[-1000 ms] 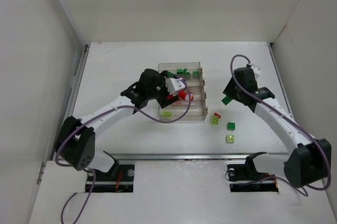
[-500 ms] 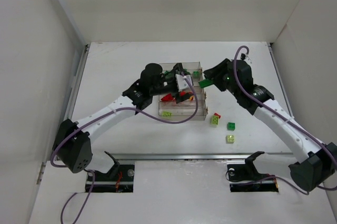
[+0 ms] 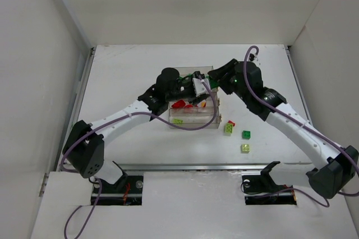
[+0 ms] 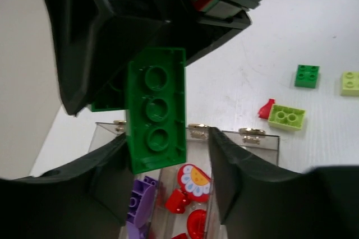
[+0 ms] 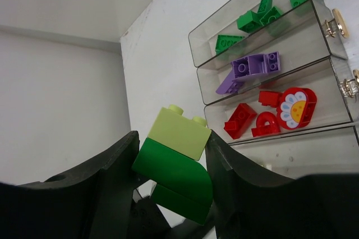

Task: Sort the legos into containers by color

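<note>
My right gripper [image 5: 171, 152] is shut on a stack of legos, a lime brick [image 5: 179, 132] on dark green bricks [image 5: 178, 178], held above the tray's far right corner [image 3: 216, 79]. My left gripper [image 3: 199, 85] meets it there. In the left wrist view the long green brick [image 4: 156, 115] hangs down between my left jaws [image 4: 168, 141], against the left finger and apart from the right one. Below lie the containers [image 5: 197, 54]: green legos [image 5: 253, 19], purple legos [image 5: 252, 68] and red legos [image 5: 263, 116] each fill a row. A lime brick [image 3: 178, 120] lies in the nearest row.
Loose legos lie right of the tray: a lime brick [image 3: 229, 128] beside a small red one [image 3: 231, 122], a green one [image 3: 245, 134] and another lime one [image 3: 244, 147]. White walls enclose the table on the left, right and far sides.
My right arm swung left from the table's right side to the tray's far corner with the stack. My left gripper rose toward it and its jaws narrowed around the green brick.
</note>
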